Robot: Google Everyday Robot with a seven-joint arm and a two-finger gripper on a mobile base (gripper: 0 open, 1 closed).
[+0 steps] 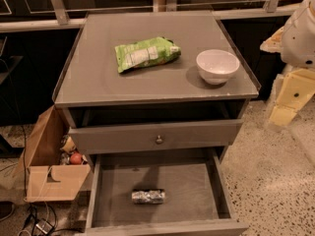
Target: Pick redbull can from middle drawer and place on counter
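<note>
The redbull can (148,196) is a slim silver can lying on its side on the floor of the open middle drawer (192,191), near the drawer's front centre. The counter (98,73) is the grey cabinet top above. My arm comes in at the right edge of the view, white above and cream-yellow below. My gripper (286,104) hangs beside the cabinet's right side, higher than the counter, well to the right of and above the can. It holds nothing that I can see.
A green snack bag (146,53) and a white bowl (217,66) lie on the counter. The upper drawer with a round knob (159,139) is partly pulled out above the middle drawer. An open cardboard box (49,166) with small items stands on the floor at the left.
</note>
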